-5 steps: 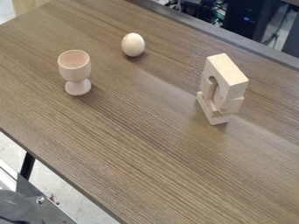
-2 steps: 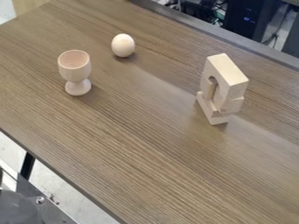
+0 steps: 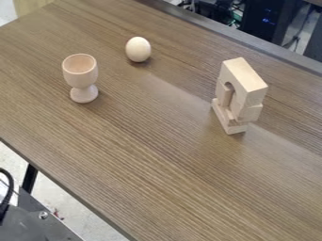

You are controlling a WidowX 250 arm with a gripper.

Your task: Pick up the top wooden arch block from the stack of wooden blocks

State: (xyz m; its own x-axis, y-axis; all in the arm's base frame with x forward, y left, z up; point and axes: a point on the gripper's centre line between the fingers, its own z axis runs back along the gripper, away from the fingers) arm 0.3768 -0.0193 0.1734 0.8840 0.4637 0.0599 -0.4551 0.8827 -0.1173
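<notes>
Your tool's opening: cannot tell. Pinch the egg, right of the goblet, lightly; it may roll.

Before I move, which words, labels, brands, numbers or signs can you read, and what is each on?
Wooden goblet, egg, wooden block stack, tabletop: no readable text.
Dark equipment beyond the table: any marks are too small to read.

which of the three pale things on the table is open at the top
The cup on a stem, leftmost. Its bowl opens upward, while the egg is closed and rounded and the block stack has a flat top.
</notes>
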